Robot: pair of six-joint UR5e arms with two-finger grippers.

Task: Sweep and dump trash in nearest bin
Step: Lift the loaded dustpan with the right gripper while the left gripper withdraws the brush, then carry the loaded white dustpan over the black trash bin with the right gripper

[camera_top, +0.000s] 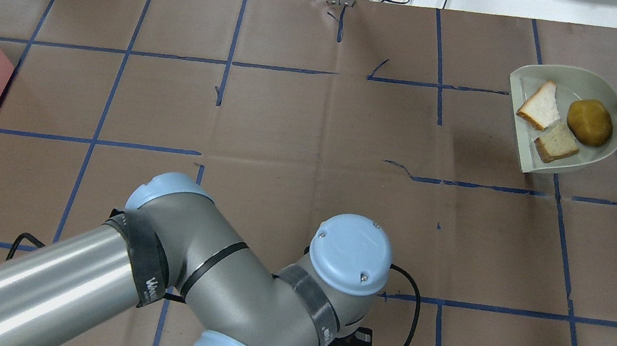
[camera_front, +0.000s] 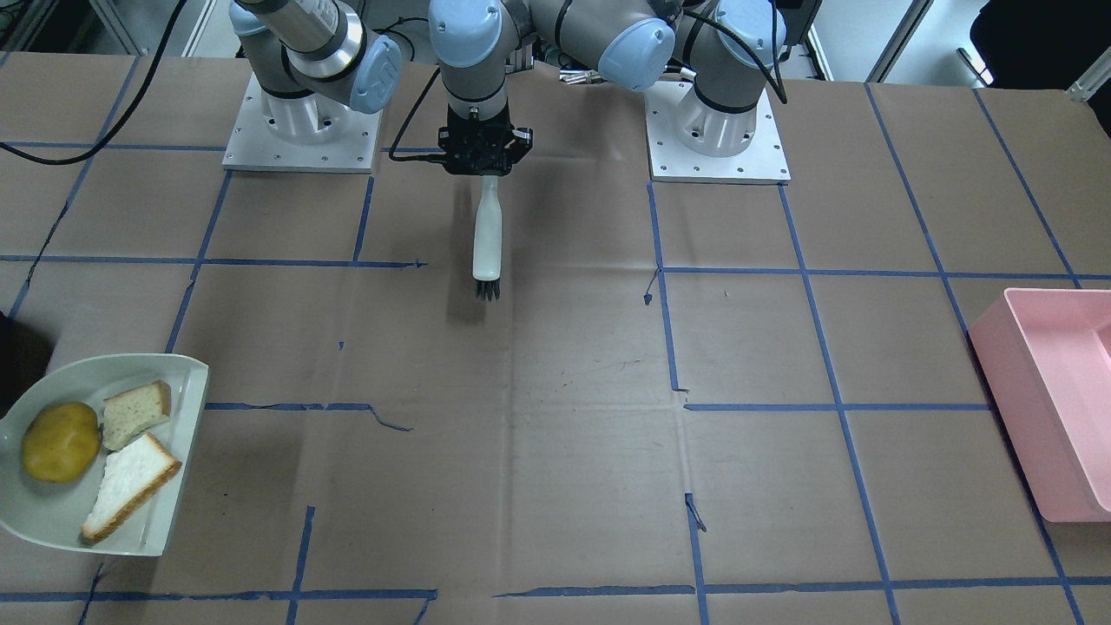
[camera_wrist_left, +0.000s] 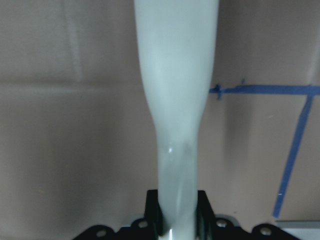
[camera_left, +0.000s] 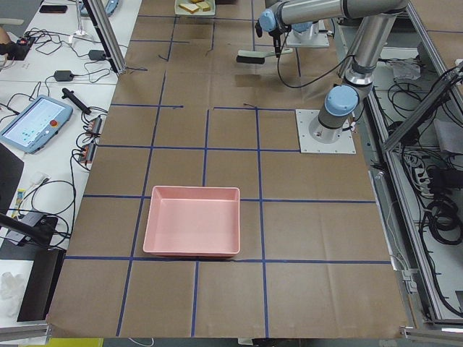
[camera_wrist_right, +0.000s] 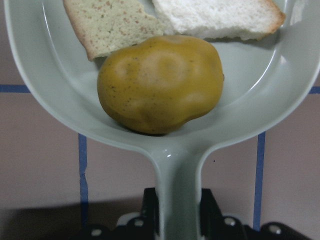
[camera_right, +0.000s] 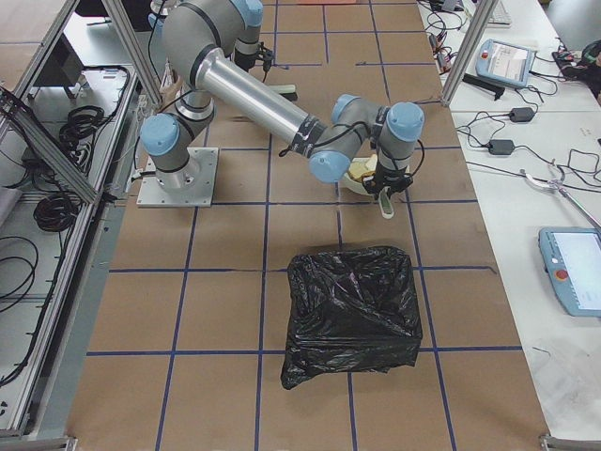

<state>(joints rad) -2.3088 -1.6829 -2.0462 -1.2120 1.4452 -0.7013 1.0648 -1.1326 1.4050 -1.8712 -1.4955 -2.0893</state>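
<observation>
Carrying the loaded dustpan (camera_front: 52,516) to the bin is where this can fail. The right gripper (camera_wrist_right: 178,207) is clamped narrow on the pan's handle. All the trash sits inside the pan: the yellow lump (camera_front: 61,441) lies toward the handle end, and the two bread pieces (camera_front: 137,413) (camera_front: 130,484) lie toward the open lip.

The lump is the main worry. It is round and rests on a smooth, sloped floor, so I judge that a forward tilt or a jerk would roll it past the bread and off the lip onto the table. The bread is flat and should slide later, but it is closest to the edge.

All the weight hangs out beyond the jaws, so the handle could also twist in the grip during a fast swing. That would tip one side of the pan down.

The black bag (camera_right: 352,315) stands near the pan and looks like the nearest bin, while the pink bin (camera_front: 1055,391) is well apart at the far end. The bag's rim is soft and crumpled, so a low approach could snag it or fold it shut. A tip made short of the opening would drop the trash beside the bag.

The left gripper (camera_front: 486,169) is closed on the brush (camera_front: 487,234) near the bases. That is clear of the pan, so a clash looks unlikely.
</observation>
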